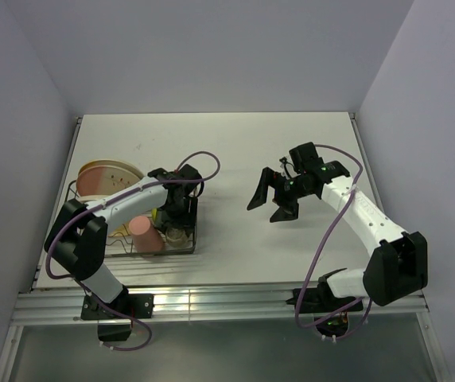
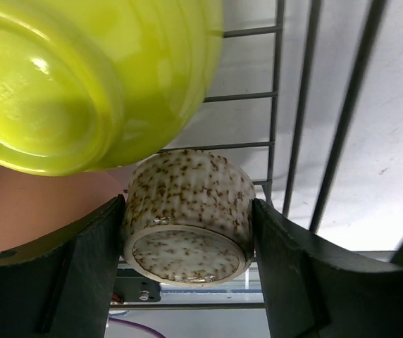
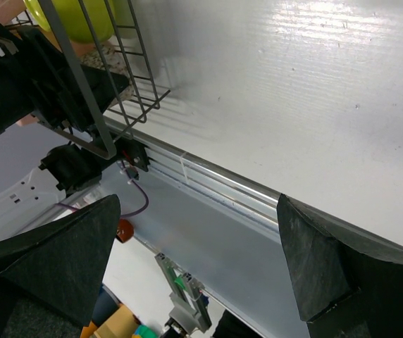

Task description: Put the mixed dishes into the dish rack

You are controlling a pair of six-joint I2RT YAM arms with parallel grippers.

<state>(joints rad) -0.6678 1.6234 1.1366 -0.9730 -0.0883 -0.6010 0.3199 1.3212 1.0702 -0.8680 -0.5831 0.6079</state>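
Left gripper [image 2: 187, 239] opens around speckled cup [image 2: 191, 197] in dish rack [image 2: 301, 105];
right gripper [image 1: 269, 205] wide open; released sideways, cup may roll against bowl [image 2: 82, 70].

Yellow-green bowl [image 2: 82, 77], brown-speckled cream cup [image 2: 187, 211]

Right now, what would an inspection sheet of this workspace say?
Surface: white table, a few small marks.
Job's things: dish rack at the left near edge; cream-and-pink plate propped in it; pink cup, yellow-green bowl and tiny speckled cup inside.
Clutter: nothing seen.
Grippers: left gripper opening around the tiny speckled cup in the rack; right gripper open above bare table.
Cables: purple cable looped along each arm.
Surroundings: pale walls; metal rail at the near edge.
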